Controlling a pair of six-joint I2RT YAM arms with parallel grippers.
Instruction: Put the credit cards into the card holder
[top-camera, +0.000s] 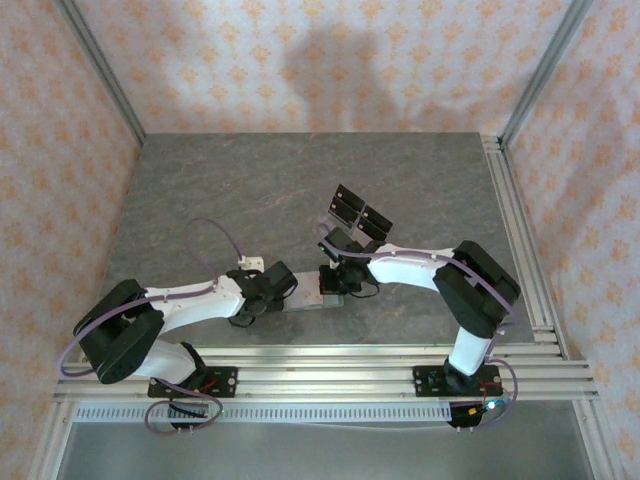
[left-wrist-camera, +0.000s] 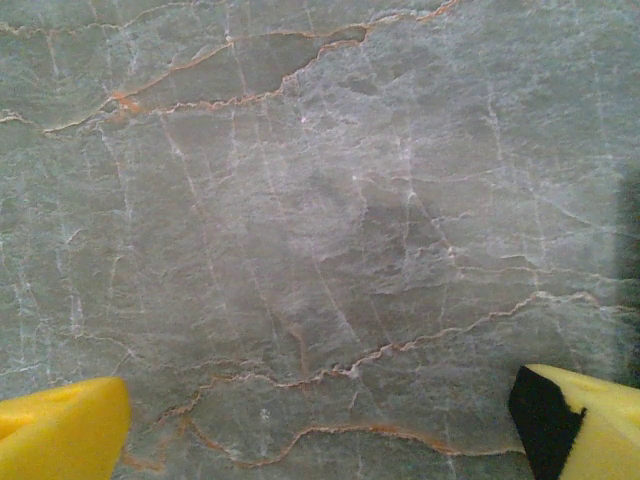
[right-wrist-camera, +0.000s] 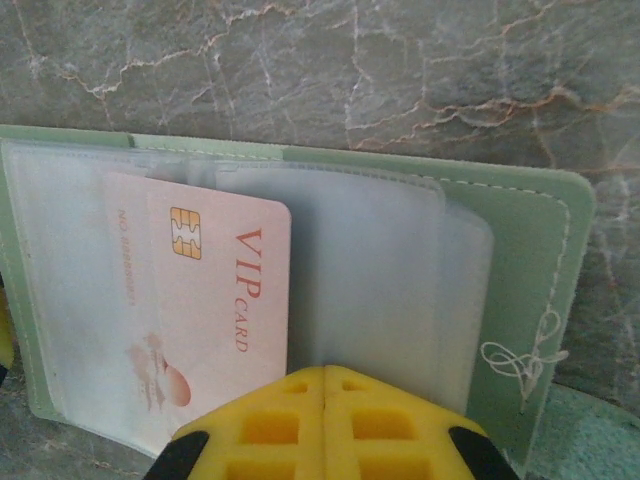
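Note:
The card holder (right-wrist-camera: 520, 270) lies open on the stone table, sage green with clear plastic sleeves inside. A pale pink credit card (right-wrist-camera: 215, 300) marked VIP sits in a sleeve on its left side. My right gripper (right-wrist-camera: 325, 378) is shut, its yellow fingertips pressed together over the near edge of the sleeves, with nothing seen between them. From above, the holder (top-camera: 322, 298) lies between the right gripper (top-camera: 338, 280) and the left gripper (top-camera: 280, 288). My left gripper (left-wrist-camera: 320, 430) is open over bare table. Four black credit cards (top-camera: 358, 212) stand farther back.
The black cards rest on a small clear stand (top-camera: 332, 226) behind the right gripper. Aluminium rails (top-camera: 400, 365) run along the near edge and right side. Patterned walls enclose the grey veined table (top-camera: 220, 200).

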